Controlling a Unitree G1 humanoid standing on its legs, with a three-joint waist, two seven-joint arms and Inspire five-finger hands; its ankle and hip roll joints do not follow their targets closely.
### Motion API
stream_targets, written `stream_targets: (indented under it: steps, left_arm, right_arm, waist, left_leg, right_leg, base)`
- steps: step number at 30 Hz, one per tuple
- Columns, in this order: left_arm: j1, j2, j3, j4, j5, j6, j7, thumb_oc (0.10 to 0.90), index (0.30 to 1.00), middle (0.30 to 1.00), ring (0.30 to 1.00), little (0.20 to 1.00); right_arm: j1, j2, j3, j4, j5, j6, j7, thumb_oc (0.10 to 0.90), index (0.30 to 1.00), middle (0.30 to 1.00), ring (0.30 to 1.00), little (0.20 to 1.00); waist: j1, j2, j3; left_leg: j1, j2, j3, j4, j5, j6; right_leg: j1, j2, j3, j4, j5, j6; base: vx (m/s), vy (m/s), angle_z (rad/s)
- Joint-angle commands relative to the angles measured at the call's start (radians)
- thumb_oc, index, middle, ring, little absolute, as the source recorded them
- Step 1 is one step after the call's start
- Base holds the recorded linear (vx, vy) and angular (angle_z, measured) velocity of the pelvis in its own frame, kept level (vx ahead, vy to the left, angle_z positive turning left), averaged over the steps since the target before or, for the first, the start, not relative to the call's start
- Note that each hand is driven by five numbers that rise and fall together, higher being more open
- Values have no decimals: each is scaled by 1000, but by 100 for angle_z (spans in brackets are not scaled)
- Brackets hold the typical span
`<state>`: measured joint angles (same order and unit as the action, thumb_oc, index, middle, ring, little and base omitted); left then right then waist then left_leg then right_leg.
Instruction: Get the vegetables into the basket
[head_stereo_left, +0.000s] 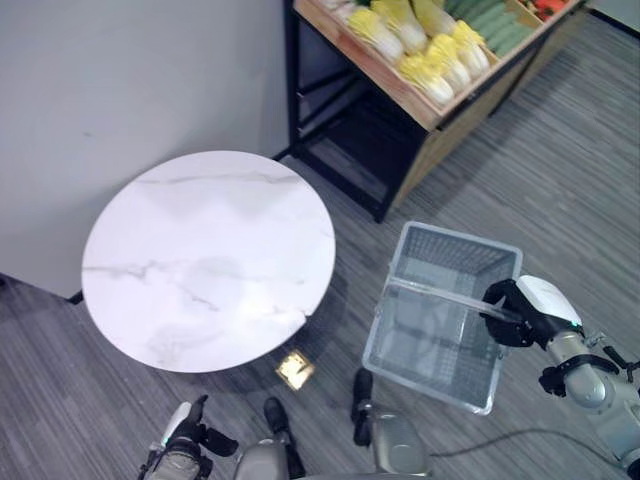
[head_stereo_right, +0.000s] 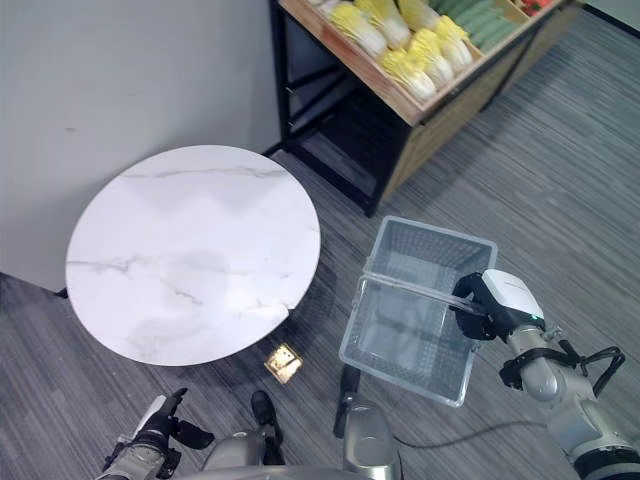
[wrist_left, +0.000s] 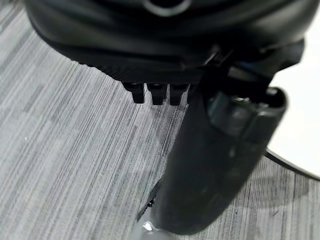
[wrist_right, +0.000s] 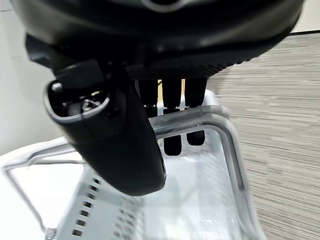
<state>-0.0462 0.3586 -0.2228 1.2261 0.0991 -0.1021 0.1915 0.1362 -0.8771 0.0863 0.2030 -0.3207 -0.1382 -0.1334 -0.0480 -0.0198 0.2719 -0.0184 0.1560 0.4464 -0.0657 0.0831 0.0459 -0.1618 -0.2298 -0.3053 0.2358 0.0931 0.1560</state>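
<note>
Grey carpet runs up to the shelf (head_stereo_left: 420, 110), where the vegetables (head_stereo_left: 440, 55) lie, well beyond the basket (head_stereo_left: 440, 315). Right hand (head_stereo_left: 530, 310) has its fingers (wrist_right: 172, 95) curled round the handle (head_stereo_left: 440, 293); left hand (head_stereo_left: 185, 440) hangs low, fingers spread, holding nothing.

The round marble table (head_stereo_left: 208, 258) is taking up the left floor, the clear basket (head_stereo_left: 447, 316) is hanging right of it, leaving carpet (head_stereo_left: 350, 240) between, running toward the wooden vegetable shelf (head_stereo_left: 420, 60).
</note>
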Motion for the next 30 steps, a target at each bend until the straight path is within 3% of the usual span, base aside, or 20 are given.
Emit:
stream_targets:
  steps: [1,3,7,10,14,18,19,21,22,27,28,30]
  left_arm:
    - [20,23,43,16,17,1,2,900,1000,1000,1000,1000]
    - [25,18,52,24,16,2,-2,900,1000,1000,1000,1000]
    - [23,5,58,40,32,8,-2,900,1000,1000,1000,1000]
    - [20,-4,51,40,38,4,1,900,1000,1000,1000,1000]
    - [7,-36,29,24,44,0,5,900,1000,1000,1000,1000]
    - [-5,-45,18,-11,40,-6,11,900,1000,1000,1000,1000]
    - [-14,-48,24,-22,14,-7,25,900,1000,1000,1000,1000]
    - [-16,-48,24,-21,13,-7,25,900,1000,1000,1000,1000]
    - [-17,-62,29,-13,-18,-18,46,900,1000,1000,1000,1000]
    - [-10,-62,27,-2,-26,-23,50,900,1000,1000,1000,1000]
    - [-10,-65,27,12,-29,-26,57,900,1000,1000,1000,1000]
    - [-4,-65,26,14,-29,-25,58,900,1000,1000,1000,1000]
  right_arm:
    - [-170,-46,-98,-85,14,-58,-104,400,300,300,300,300]
    - [-169,-43,-95,-91,8,-56,-105,400,300,300,300,300]
    - [-119,-47,-130,-113,-4,-56,-103,400,300,300,300,300]
    - [-82,-49,-165,-129,-2,-57,-107,400,300,300,300,300]
    - [0,-37,-233,-146,-6,-57,-119,400,300,300,300,300]
    - [43,-40,-266,-140,-25,-56,-141,400,300,300,300,300]
    - [37,-41,-259,-130,-31,-52,-153,400,300,300,300,300]
    - [34,-41,-258,-128,-31,-52,-154,400,300,300,300,300]
    - [-38,-50,-207,-78,-19,-61,-169,400,300,300,300,300]
    - [-61,-56,-187,-50,-9,-66,-174,400,300,300,300,300]
    - [-75,-50,-170,-35,-8,-68,-181,400,300,300,300,300]
    - [-81,-47,-159,-29,-10,-70,-180,400,300,300,300,300]
  waist:
    - [7,-49,-52]
    - [19,-64,-67]
    - [-4,-66,-77]
    - [-23,-53,-80]
    - [-63,-11,-75]
    - [-84,13,-66]
    - [-60,12,-45]
    - [-64,12,-44]
    - [-2,-4,-23]
    - [9,-5,-38]
    - [26,-2,-36]
    - [32,-3,-36]
  left_leg:
    - [-24,-45,-56,67,-93,-69]
    - [-21,-25,5,79,-89,-89]
    - [-9,8,43,92,-71,-117]
    - [7,35,66,71,-39,-142]
    - [33,98,87,49,21,-190]
    - [19,151,77,108,39,-225]
    - [-15,130,-50,177,41,-219]
    - [-21,131,-56,185,38,-219]
    - [-121,-27,-351,156,-9,-149]
    - [-166,-38,-414,91,48,-151]
    - [-191,-59,-480,64,75,-161]
    - [-193,-72,-513,56,77,-160]
  right_leg:
    - [52,-67,91,-21,10,65]
    - [89,-69,44,-106,27,73]
    - [100,-32,40,-179,15,70]
    - [102,-1,55,-209,-1,61]
    - [95,60,80,-209,-46,27]
    - [109,107,89,-218,-74,-6]
    - [117,127,117,-214,-92,-29]
    - [118,127,112,-213,-94,-29]
    - [111,143,187,-214,-76,-45]
    - [109,162,238,-232,-67,-47]
    - [113,172,260,-236,-68,-47]
    - [117,177,278,-235,-72,-45]
  base:
    - [-106,-88,-120]
    - [-8,-163,-91]
    - [44,-211,-56]
    - [23,-203,-34]
    - [37,-314,-32]
    - [46,-265,-19]
    - [53,-224,-13]
    - [-1,-137,-37]
    - [1,-179,-68]
    - [93,-38,-70]
    - [65,31,-46]
    - [98,56,-75]
